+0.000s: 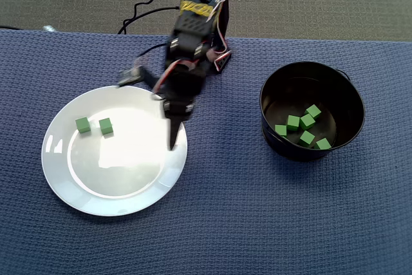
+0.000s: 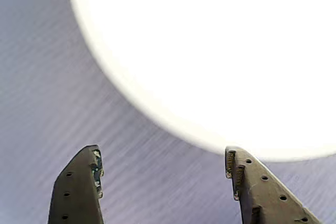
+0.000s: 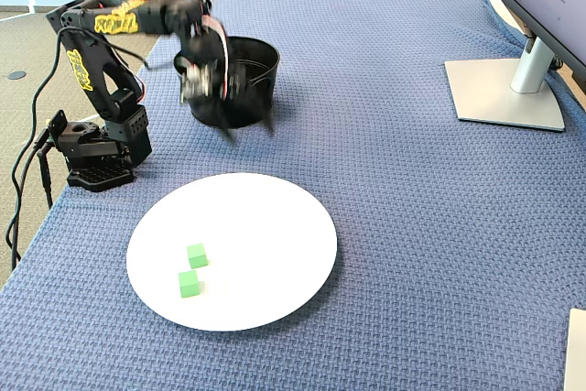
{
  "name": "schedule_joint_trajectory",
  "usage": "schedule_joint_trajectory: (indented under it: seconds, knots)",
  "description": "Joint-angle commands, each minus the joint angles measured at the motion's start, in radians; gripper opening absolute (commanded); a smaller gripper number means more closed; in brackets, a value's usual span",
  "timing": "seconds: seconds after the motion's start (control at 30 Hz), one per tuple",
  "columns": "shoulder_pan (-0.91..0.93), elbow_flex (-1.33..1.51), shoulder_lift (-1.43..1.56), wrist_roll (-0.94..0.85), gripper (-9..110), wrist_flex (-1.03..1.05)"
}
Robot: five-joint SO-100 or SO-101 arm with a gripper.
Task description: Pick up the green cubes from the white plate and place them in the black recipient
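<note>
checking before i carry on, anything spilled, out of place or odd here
Nothing stands out. Two small green cubes sit on the round white plate, six more lie inside the round black pot, and none lie on the blue cloth.

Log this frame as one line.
gripper: open, empty | plate: two cubes | pot: six cubes visible

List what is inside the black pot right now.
In the overhead view, the black pot holds six green cubes clustered on its floor. The near wall hides part of the floor, so more could lie there. In the fixed view the arm and wall hide the inside.
</note>
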Motion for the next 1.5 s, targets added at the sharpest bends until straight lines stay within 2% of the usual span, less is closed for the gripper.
schedule_joint_trajectory:
  seconds: [0.0, 0.27, 0.5, 0.6, 0.8, 1.33, 1.4, 1.47]
  knots:
    - [0.147, 0.003, -0.084, -0.178, 22, -0.081]
    - [0.347, -0.046, -0.279, -0.561, 25, -0.130]
    - [0.445, -0.118, -0.420, -0.703, 33, -0.158]
    - [0.479, -0.150, -0.456, -0.729, 36, -0.170]
    - [0.497, -0.189, -0.509, -0.761, 31, -0.160]
    - [0.543, -0.293, -0.617, -0.785, 27, -0.166]
    - [0.540, -0.275, -0.606, -0.778, 22, -0.187]
    - [0.537, -0.259, -0.600, -0.749, 7, -0.215]
